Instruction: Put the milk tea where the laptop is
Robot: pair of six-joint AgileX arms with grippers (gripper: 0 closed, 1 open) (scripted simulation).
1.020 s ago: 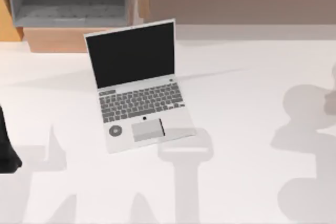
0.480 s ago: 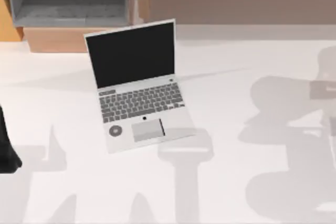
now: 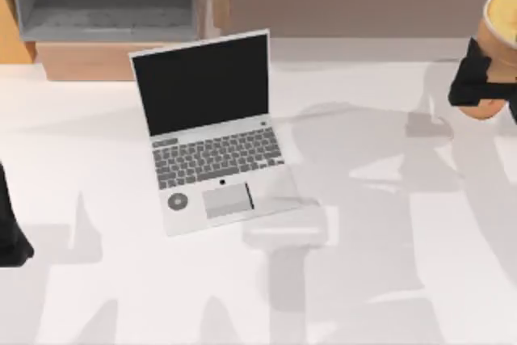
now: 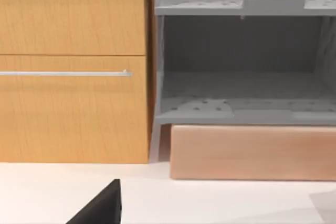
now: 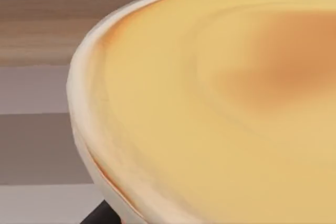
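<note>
On the white tabletop, the right gripper pinches the round orange-tan milk tea at the far right edge, so the open silver-white laptop lies well off leftward, left arm parked.

I see the open silver-white laptop left of the table's centre. The round orange-tan milk tea cup sits at the far right edge, well apart from it. Behind the laptop stands a grey open shelf unit
</note>
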